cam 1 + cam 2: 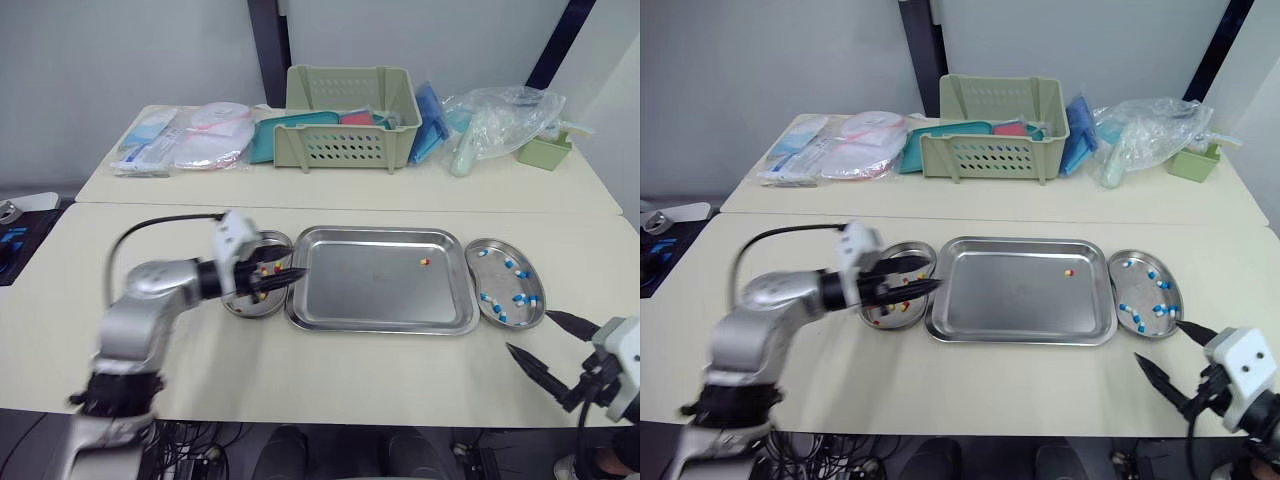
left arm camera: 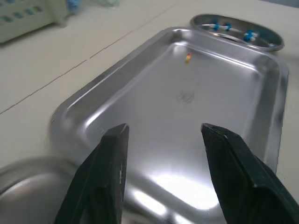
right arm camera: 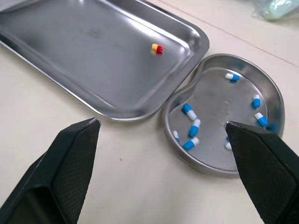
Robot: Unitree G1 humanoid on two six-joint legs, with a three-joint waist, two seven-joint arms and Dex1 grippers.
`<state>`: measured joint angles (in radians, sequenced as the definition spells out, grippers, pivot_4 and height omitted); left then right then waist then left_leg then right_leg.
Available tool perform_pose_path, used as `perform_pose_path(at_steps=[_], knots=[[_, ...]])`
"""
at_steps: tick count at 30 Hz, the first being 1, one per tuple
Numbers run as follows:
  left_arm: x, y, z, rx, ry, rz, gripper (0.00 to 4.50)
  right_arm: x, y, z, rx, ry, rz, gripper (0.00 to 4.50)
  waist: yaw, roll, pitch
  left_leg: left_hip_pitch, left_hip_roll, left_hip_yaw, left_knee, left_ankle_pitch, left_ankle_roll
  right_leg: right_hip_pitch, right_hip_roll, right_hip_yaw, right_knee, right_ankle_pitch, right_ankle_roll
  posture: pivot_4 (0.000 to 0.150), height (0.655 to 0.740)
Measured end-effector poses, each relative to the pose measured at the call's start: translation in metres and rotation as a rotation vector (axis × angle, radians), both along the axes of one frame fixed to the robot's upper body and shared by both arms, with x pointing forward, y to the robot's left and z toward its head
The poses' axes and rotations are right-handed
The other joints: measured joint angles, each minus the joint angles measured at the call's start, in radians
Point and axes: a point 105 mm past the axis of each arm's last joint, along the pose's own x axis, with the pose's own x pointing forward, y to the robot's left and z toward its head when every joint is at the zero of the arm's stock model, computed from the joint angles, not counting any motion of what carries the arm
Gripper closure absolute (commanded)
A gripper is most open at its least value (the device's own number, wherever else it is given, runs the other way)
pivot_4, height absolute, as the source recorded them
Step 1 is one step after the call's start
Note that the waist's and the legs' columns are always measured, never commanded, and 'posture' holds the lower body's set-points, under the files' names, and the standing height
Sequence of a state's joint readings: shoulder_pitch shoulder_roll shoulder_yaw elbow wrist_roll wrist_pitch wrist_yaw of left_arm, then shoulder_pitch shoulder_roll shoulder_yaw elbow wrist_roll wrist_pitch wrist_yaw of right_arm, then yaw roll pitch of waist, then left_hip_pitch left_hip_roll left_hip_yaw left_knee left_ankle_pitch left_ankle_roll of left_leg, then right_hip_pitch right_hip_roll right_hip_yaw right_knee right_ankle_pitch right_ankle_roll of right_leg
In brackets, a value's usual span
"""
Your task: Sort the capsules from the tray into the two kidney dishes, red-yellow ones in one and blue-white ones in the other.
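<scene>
The tray [image 1: 370, 290] floor is open from above, obstructed only by one red-yellow capsule [image 1: 424, 262] near its far right corner. The left gripper [image 1: 292, 276] overhangs the left kidney dish [image 1: 250, 312] and the tray's left rim. The right kidney dish [image 1: 497, 281] lies just beside the right rim. The table [image 1: 340, 375] strip in front of the tray is bare. The basket [image 1: 350, 150] stands well behind.

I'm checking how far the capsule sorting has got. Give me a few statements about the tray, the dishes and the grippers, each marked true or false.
1. One red-yellow capsule lies in the tray. True.
2. The right kidney dish holds red-yellow capsules. False: it holds blue-white capsules.
3. The left gripper is open where the left kidney dish meets the tray. True.
4. The right gripper is shut on a capsule. False: it is open and empty, near the table's front edge.
</scene>
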<state>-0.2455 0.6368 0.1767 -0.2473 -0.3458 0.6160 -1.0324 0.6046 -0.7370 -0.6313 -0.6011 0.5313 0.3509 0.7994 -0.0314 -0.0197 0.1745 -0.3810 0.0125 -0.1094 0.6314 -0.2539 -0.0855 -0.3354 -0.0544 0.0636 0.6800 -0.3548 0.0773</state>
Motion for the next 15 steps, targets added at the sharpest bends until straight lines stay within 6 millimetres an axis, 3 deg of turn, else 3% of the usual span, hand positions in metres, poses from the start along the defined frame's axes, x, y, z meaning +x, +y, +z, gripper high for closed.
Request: perform_pose_path(at_steps=[1,4,8,12,15], knots=[[-0.007,0.014,-0.004,0.005,0.022,0.046,1.99,0.000,-0.006,0.002,-0.014,0.011,0.005,0.00,0.000,0.000,0.000,0.000,0.000,0.000,0.000,0.000,0.000,0.000,0.000,0.000,0.000,0.000,0.000,0.150,0.7400],[-0.030,0.064,-0.017,0.020,0.097,0.214,1.41,0.002,-0.028,0.009,-0.060,0.053,0.016,0.00,0.001,-0.001,0.001,0.000,0.000,0.000,-0.001,0.000,0.000,0.000,0.000,0.000,0.000,0.000,0.000,0.150,0.7400],[-0.066,0.113,-0.037,0.062,0.178,0.338,0.15,0.005,-0.056,0.012,-0.084,0.130,0.017,0.00,0.002,-0.002,0.001,0.000,0.000,0.002,-0.001,0.000,0.000,0.000,-0.001,0.001,-0.001,0.000,0.000,0.150,0.7400],[-0.089,0.138,-0.062,0.066,0.266,0.418,0.03,0.003,-0.082,0.011,-0.089,0.181,-0.034,0.00,0.006,-0.003,0.001,0.000,0.000,0.001,-0.001,0.000,0.000,0.000,0.000,-0.001,-0.001,0.000,0.000,0.150,0.7400],[-0.092,0.145,-0.064,0.077,0.250,0.448,0.03,0.003,-0.087,0.010,-0.082,0.188,-0.031,0.00,0.004,-0.003,0.001,0.000,0.000,0.001,-0.001,0.000,0.000,0.000,-0.001,0.000,-0.001,0.000,0.000,0.150,0.7400]])
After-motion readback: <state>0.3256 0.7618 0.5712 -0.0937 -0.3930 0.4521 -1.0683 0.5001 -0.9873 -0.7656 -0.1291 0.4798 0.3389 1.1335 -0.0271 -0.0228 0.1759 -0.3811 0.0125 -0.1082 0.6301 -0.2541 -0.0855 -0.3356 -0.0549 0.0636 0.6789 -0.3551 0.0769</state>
